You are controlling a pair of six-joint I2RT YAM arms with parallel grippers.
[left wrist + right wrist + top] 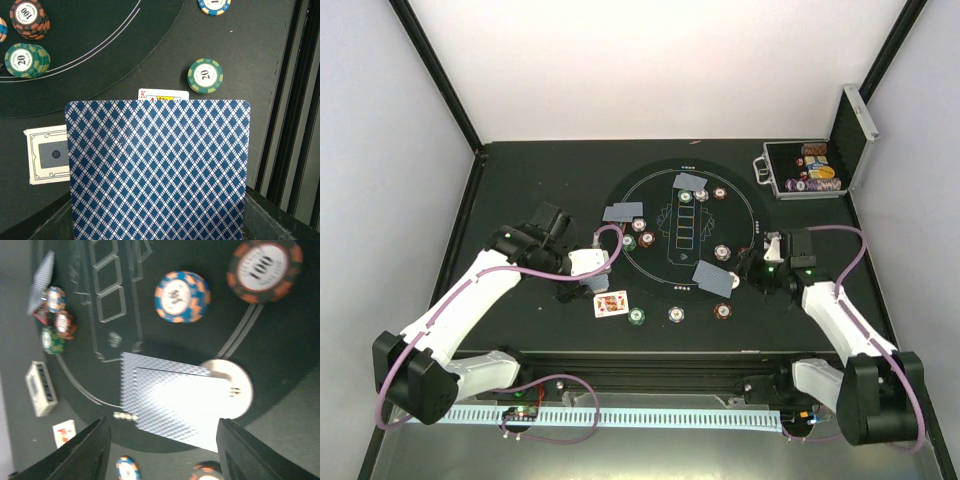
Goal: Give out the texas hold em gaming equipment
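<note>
From above, the left gripper [578, 285] hangs beside a face-up king card [610, 303]. The right gripper [742, 268] sits over 2 blue-grey-backed cards [713, 277] on the round black mat [650, 190].

At the left wrist, the jaws are clamped on a blue diamond-backed card [157, 170], with a green 20 chip [205, 75] beyond.

At the right wrist, the fingers [95, 450] are spread and hold nothing, and the 2 cards overlap a white disc [235, 385].

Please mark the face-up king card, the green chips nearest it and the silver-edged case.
face-up king card [610, 304], top view, centre
green chips [205, 75], left wrist view, top face
silver-edged case [853, 130], top view, lid
</note>
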